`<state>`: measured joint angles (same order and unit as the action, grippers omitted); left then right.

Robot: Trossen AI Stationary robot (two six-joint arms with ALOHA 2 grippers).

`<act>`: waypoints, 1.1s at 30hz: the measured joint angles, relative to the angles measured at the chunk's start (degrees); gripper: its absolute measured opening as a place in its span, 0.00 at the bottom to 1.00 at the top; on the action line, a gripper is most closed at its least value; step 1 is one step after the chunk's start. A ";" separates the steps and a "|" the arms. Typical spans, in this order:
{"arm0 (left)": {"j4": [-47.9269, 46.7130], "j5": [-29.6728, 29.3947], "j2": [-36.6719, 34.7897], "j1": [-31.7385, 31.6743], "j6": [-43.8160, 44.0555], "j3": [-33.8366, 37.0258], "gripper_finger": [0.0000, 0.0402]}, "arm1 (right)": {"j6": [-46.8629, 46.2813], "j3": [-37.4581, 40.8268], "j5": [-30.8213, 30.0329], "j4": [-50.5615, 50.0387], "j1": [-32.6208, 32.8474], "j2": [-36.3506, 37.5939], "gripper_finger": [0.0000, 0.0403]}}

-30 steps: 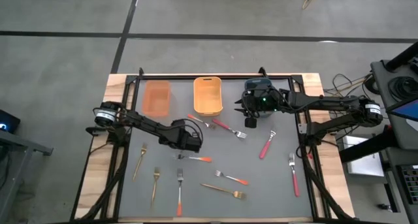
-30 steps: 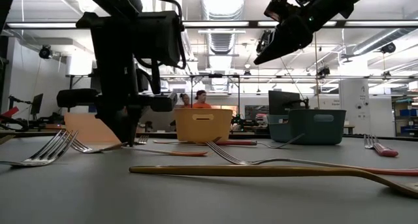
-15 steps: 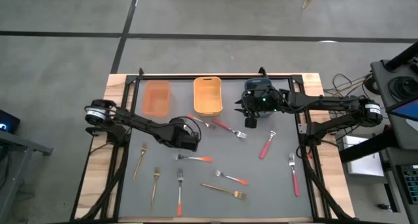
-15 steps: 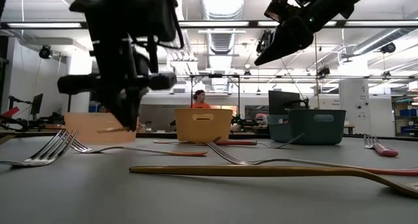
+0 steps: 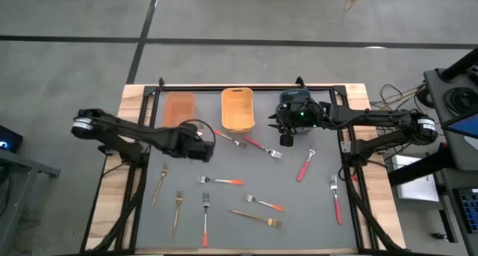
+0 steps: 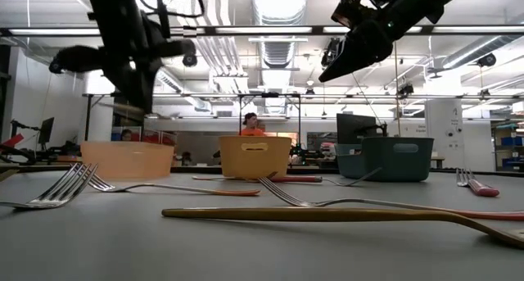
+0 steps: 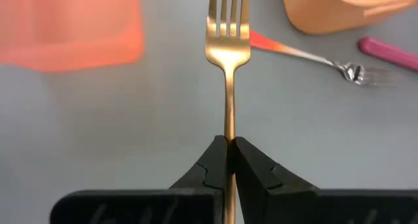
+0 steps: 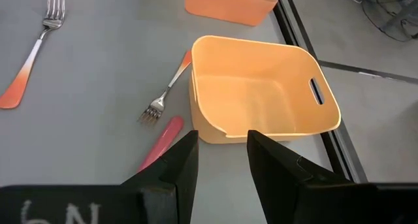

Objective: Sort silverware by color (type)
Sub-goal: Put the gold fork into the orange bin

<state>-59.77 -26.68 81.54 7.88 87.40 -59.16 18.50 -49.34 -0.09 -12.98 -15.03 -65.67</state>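
- Since a second ago the left gripper (image 5: 200, 142) has lifted off the mat and swung toward the salmon bin (image 5: 179, 110), carrying a gold fork (image 7: 228, 87); the right arm has not moved
- High view: the left gripper sits just beside the salmon bin's near corner; the right gripper (image 5: 287, 139) hangs over the mat's far side next to the dark bin (image 5: 296, 99). About ten forks still lie loose on the grey mat (image 5: 299, 219), gold, orange-handled and pink-handled mixed, so by my reckoning sorting has barely started; I cannot tell what the bins hold
- Low view: the left gripper is raised well above the table, just short of the salmon bin; a gold fork lies across the foreground, its long axis side to side
- Left wrist view: the jaws are clenched on the gold fork's handle; its long axis runs straight out from the fingers, tines pointing away, toward the gap between the salmon bin and the yellow-orange bin (image 7: 353, 8)
- Right wrist view: the right jaws stand parted and grasp nothing, facing the yellow-orange bin, a pink-handled fork (image 8: 157, 149) beside it
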 joint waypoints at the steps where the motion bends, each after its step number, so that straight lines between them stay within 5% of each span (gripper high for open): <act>1: -0.96 -0.02 -1.28 -0.67 -0.90 0.00 0.00 | 0.00 0.00 0.01 0.01 0.00 0.00 0.31; 17: -4.65 3.61 -12.07 -22.30 -27.56 0.17 0.00 | -0.07 0.00 0.01 -0.01 0.00 0.00 0.31; 33: -4.54 12.51 -9.38 -47.53 -55.46 0.81 0.00 | 0.09 0.00 0.02 -0.03 0.00 0.00 0.31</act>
<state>-64.31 -14.17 72.16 -39.66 31.94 -58.35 18.59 -49.34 -0.07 -13.02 -15.03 -65.67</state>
